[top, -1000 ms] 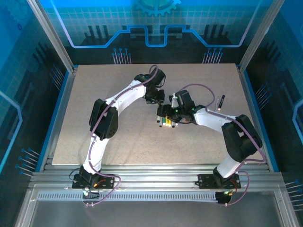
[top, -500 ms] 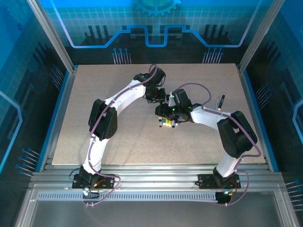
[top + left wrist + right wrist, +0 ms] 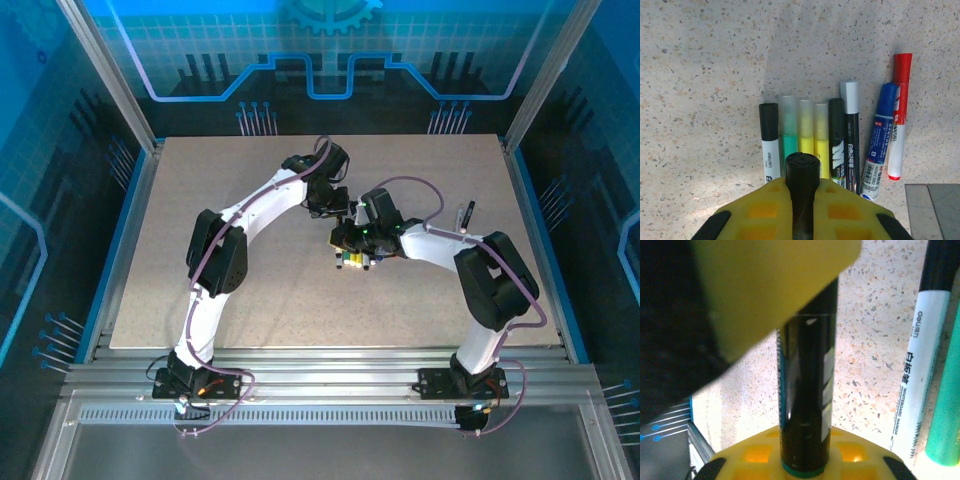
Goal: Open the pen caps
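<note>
My left jaws are clenched on one end of a black pen (image 3: pixel 802 170), held up over the tabletop (image 3: pixel 700 75). My right jaws grip its other end. The other pens (image 3: pixel 821 145) lie side by side below, their caps (image 3: pixel 768 121) on.

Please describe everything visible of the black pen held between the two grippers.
The glossy black plastic pen is a slim round cylinder with a thin teal ring at one end. It is held above the speckled stone-look table, near a row of markers lying there. The yellow jaws of the right gripper are closed on the ringed end; those of the left gripper clamp the other end, whose flat round tip sticks out.
</note>
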